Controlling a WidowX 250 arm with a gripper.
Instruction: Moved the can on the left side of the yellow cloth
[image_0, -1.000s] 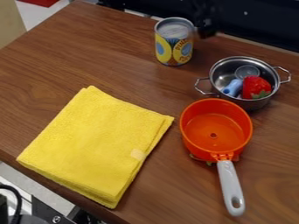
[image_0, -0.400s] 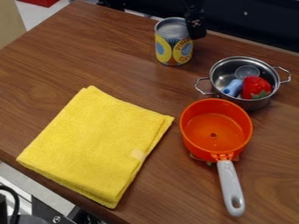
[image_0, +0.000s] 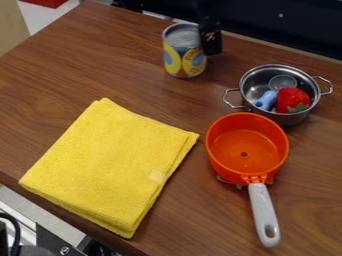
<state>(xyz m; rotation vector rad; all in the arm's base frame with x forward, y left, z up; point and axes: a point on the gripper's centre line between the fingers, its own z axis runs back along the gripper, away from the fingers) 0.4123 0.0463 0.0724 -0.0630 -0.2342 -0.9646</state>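
Note:
At the top of the camera view, my black gripper (image_0: 210, 39) hangs against the right side of the can (image_0: 184, 56), overlapping its upper rim. The can stands upright near the table's back edge, open end up, with a yellow and blue label. A folded yellow cloth (image_0: 110, 165) lies flat at the left and centre front, apart from the can, which stands behind it and to the right.
A steel pot (image_0: 255, 83) at the right holds a strawberry, a blue item and a clear cup. Before it sits an orange saucepan (image_0: 244, 146) with a grey handle towards the front. Wooden table (image_0: 73, 65) extends left of the can.
The can has shifted a little to the left and towards the front. My gripper came down beside its right side and moved left with it. Cloth and pots have stayed put.

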